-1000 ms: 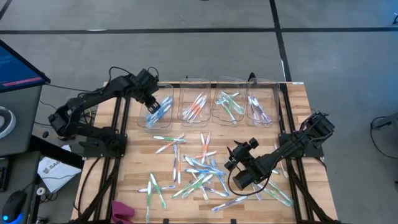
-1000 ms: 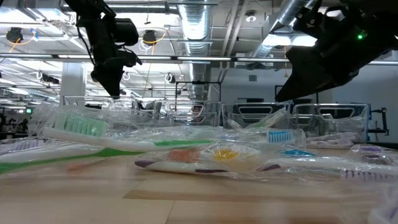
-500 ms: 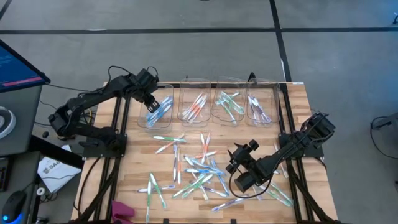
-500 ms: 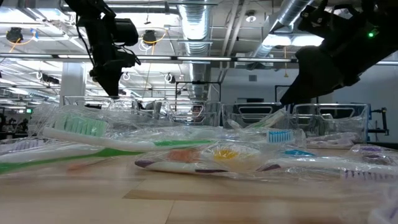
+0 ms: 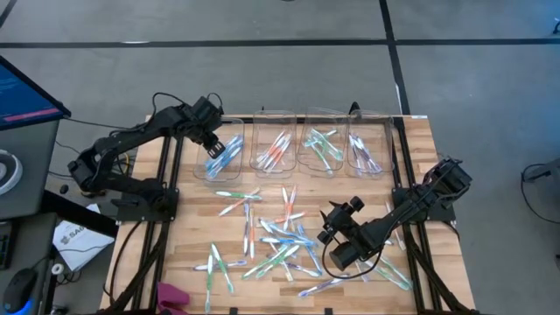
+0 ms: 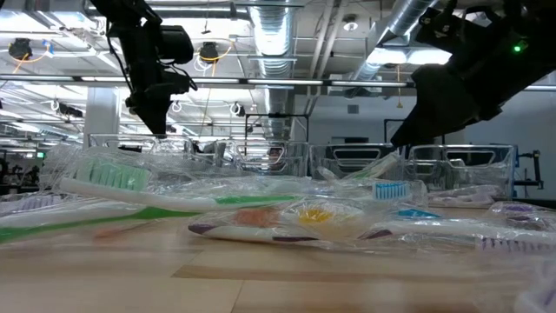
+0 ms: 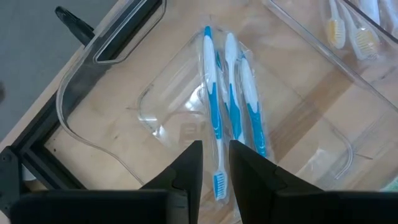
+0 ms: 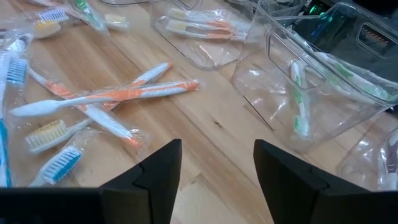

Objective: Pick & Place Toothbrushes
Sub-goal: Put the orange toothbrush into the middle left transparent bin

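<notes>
A wooden bench (image 5: 411, 149) with a pale plank top filled the middle of the high view, framed by dark rails along its left and right sides. Across its upper part stood a row of four clear bins (image 5: 293, 144) side by side, each holding a few toothbrushes: blue ones in the leftmost, orange next, green after that, purple at the right. Below them, in the centre and lower part of the frame, loose wrapped toothbrushes (image 5: 280, 236) lay scattered and crossing one another directly on the wood. At the lower left edge of the bench lay a pink cloth (image 5: 172, 297).
</notes>
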Controlling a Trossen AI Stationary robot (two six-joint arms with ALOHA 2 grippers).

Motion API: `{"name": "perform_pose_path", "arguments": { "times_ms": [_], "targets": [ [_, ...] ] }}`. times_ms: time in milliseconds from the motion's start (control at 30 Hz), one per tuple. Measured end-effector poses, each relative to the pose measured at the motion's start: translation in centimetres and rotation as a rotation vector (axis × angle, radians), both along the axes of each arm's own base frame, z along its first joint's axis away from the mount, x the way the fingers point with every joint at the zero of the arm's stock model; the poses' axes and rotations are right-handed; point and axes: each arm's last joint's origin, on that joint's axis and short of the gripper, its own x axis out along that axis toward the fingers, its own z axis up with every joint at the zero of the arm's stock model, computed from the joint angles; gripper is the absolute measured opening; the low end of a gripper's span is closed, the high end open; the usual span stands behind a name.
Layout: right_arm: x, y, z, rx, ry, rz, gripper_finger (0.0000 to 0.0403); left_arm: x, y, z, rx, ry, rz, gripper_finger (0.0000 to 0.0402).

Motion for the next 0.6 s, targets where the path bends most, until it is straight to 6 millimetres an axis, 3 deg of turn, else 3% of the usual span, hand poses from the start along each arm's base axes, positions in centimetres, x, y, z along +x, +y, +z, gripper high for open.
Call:
{"name": "perform_pose_path", "arguments": {
  "times_ms": [600],
  "targets": [
    [-0.08, 0.47, 0.0, 0.018, -0.013, 0.015, 0.0195, 0.07, -0.24, -0.07, -0.06, -0.039, -0.029, 0.0081]
  ]
}}
